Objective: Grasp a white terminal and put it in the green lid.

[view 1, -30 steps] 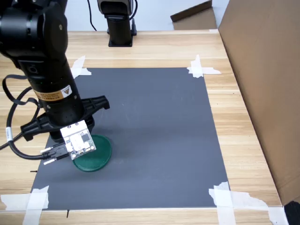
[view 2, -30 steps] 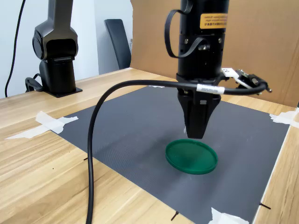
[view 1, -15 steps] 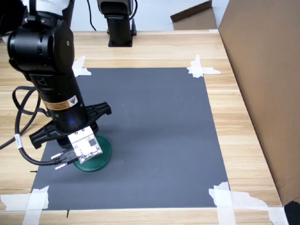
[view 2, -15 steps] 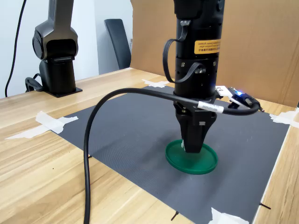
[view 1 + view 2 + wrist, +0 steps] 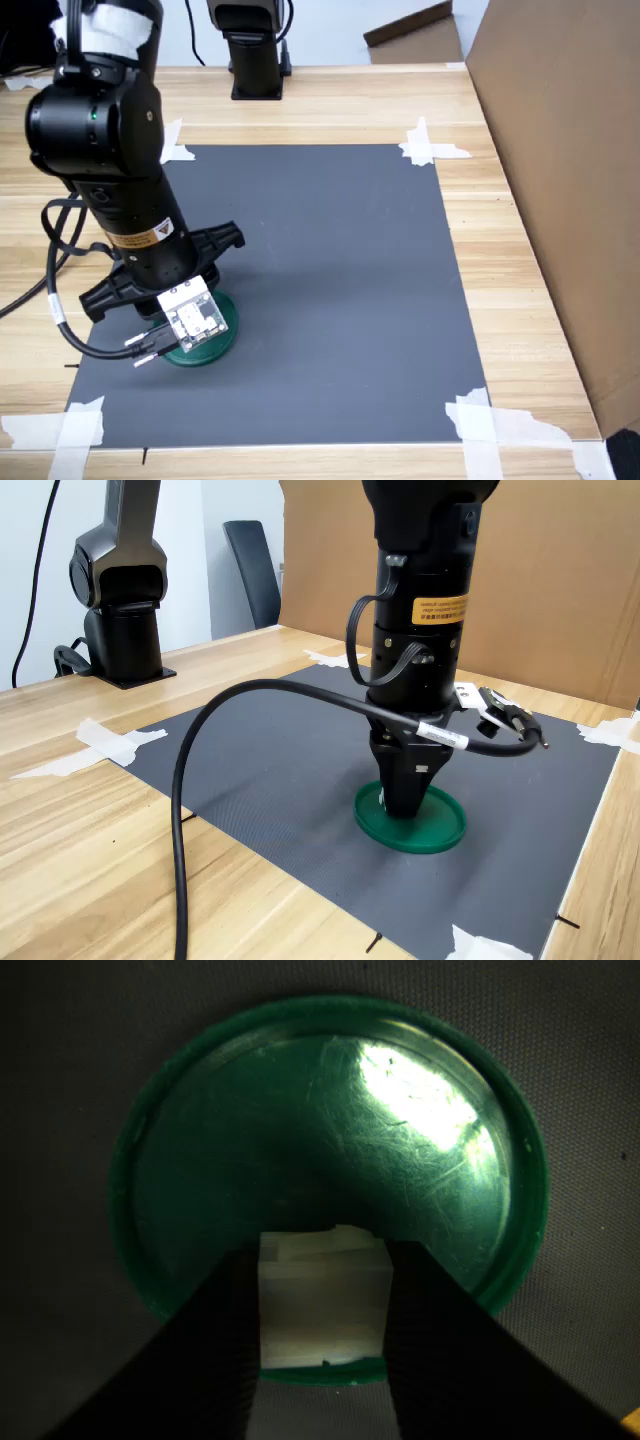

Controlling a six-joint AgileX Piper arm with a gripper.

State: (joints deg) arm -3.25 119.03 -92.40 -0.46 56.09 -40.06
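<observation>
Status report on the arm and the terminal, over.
Gripper opening around small white blocky plastic terminal. Low over the round dark-green plastic lid. Nothing in the way.

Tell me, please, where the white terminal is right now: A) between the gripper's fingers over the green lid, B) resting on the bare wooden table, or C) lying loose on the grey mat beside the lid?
A: the wrist view shows the white terminal between the gripper fingers, above the green lid.
</observation>
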